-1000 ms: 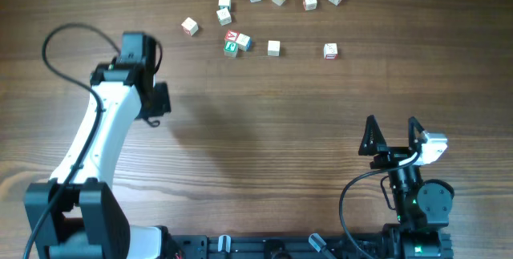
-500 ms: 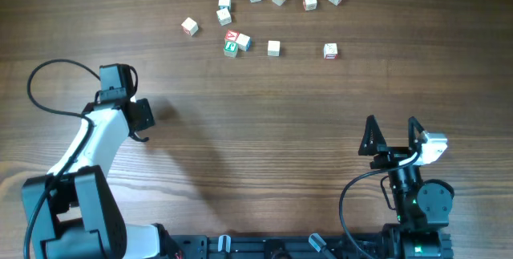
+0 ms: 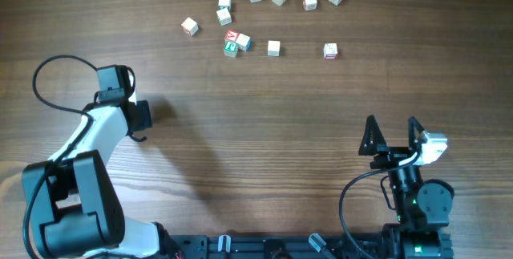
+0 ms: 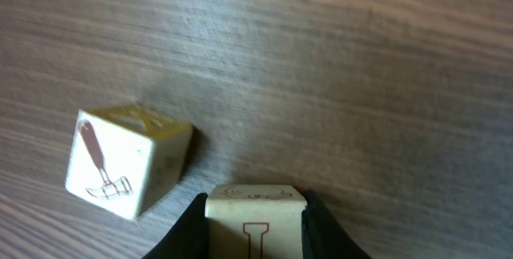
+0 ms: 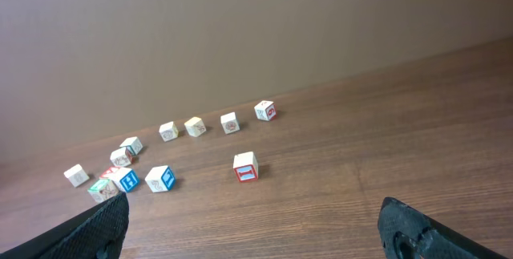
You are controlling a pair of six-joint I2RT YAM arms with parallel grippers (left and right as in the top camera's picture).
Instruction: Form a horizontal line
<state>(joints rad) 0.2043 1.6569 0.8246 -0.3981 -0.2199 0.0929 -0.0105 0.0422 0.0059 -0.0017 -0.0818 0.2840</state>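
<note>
gripped cube (image 4: 256, 215) — brown "I" | side cube (image 4: 120, 159) — hammer picture, top mark unclear | distant cubes (image 5: 245, 167): nothing legible

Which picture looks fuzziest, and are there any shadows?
Right wrist view: the dark fingers in the corners are fuzzy; the far cubes look sharper. Left wrist view: the held cube and hammer cube look huge. Overhead view: the left arm casts a soft shadow on the table; no glare.
</note>
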